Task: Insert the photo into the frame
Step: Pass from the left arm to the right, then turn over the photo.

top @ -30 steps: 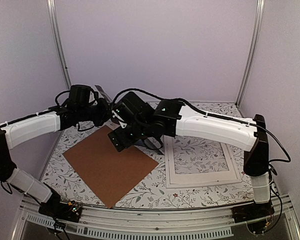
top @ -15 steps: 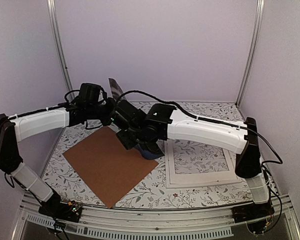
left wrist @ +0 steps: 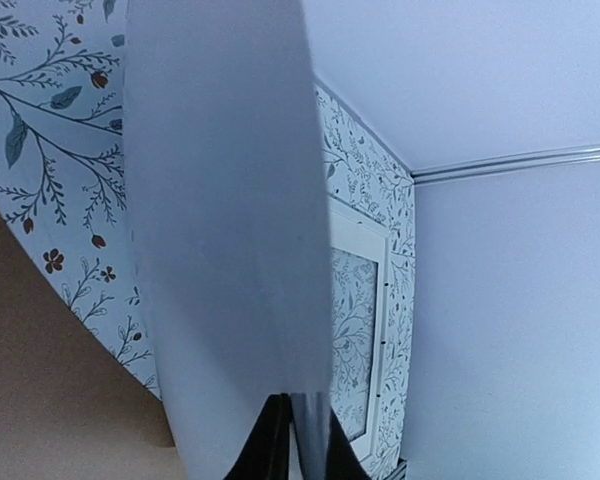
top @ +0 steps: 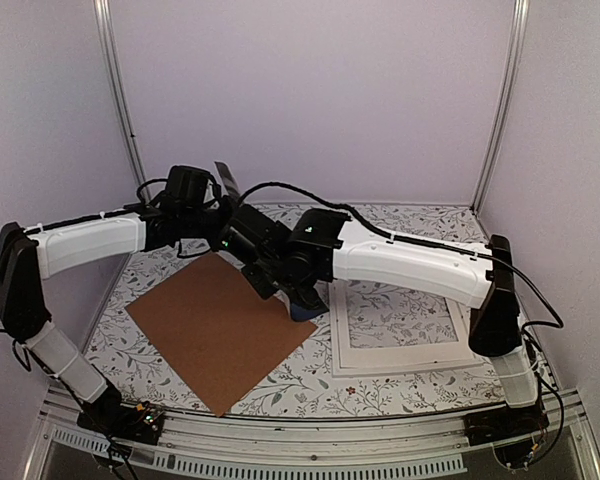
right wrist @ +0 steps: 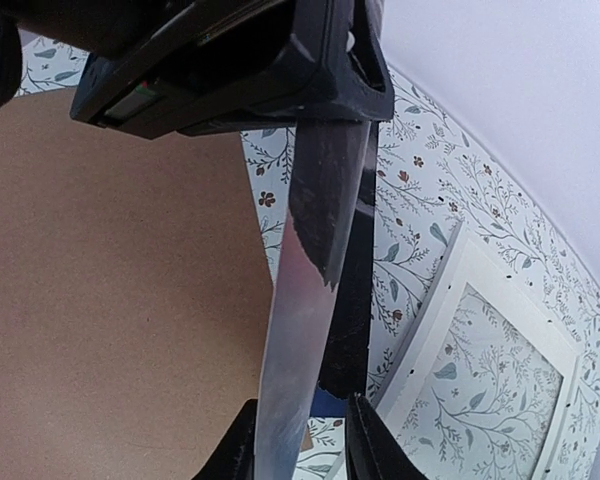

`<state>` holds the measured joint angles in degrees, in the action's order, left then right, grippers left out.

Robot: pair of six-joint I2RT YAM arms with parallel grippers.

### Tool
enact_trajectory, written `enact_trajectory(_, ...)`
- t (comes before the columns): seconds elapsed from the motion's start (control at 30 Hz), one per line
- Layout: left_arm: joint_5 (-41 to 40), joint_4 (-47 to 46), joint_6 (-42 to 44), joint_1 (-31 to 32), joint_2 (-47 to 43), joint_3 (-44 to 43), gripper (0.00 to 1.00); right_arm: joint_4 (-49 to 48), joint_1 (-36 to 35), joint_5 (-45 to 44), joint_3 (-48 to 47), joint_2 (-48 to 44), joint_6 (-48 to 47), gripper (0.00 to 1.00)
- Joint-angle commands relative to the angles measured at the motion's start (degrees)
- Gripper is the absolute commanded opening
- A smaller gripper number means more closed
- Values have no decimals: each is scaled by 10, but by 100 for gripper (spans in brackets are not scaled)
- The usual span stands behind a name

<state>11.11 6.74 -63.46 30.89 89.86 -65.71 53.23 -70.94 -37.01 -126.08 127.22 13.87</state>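
Note:
The photo (left wrist: 220,200) stands on edge in the air over the table's back left, its plain white back filling the left wrist view. My left gripper (left wrist: 300,432) is shut on its lower edge. From above, only a thin sliver of the photo (top: 225,180) shows over the left gripper (top: 216,215). In the right wrist view the glossy photo (right wrist: 305,300) runs edge-on between my right gripper's (right wrist: 298,440) fingers. It touches the left finger, and a gap remains at the right one. The white frame (top: 405,362) lies flat at the right.
A brown backing board (top: 215,330) lies tilted on the flowered table at the left, close under both grippers. The frame (right wrist: 450,275) has small dark tabs along its inner edge. Metal posts and lilac walls close in the back and sides.
My right gripper has swung in under the left one, and its jaws have narrowed from wide open to close around the photo. The left arm has moved the photo a little sideways.

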Motion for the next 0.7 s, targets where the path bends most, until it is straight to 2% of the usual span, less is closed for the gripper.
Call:
enact_trajectory(0.0,5,2,16,9,12,-20,11,16,-3,-13,-16,3,3,25)
enact_trajectory(0.07,5,-1,24,8,9,-21,14,21,-3,-16,-16,1,7,18)
enact_trajectory(0.17,9,-4,38,4,-1,-22,25,27,-3,-19,-14,-6,12,0)
enact_trajectory(0.33,35,-4,64,-14,-26,-23,45,22,11,-5,16,-36,22,0)
enact_trajectory(0.4,53,-8,76,-25,-43,-20,56,8,24,16,47,-63,31,0)
enact_trajectory(0.43,61,-10,82,-29,-55,-17,64,-5,32,28,70,-81,34,0)
enact_trajectory(0.5,63,-10,98,-38,-86,-12,88,-27,51,49,117,-123,44,0)
enact_trajectory(0.53,64,-10,107,-43,-100,-10,97,-38,62,61,145,-146,50,0)
enact_trajectory(0.67,63,12,146,-60,-147,-12,100,-74,122,121,261,-244,81,0)
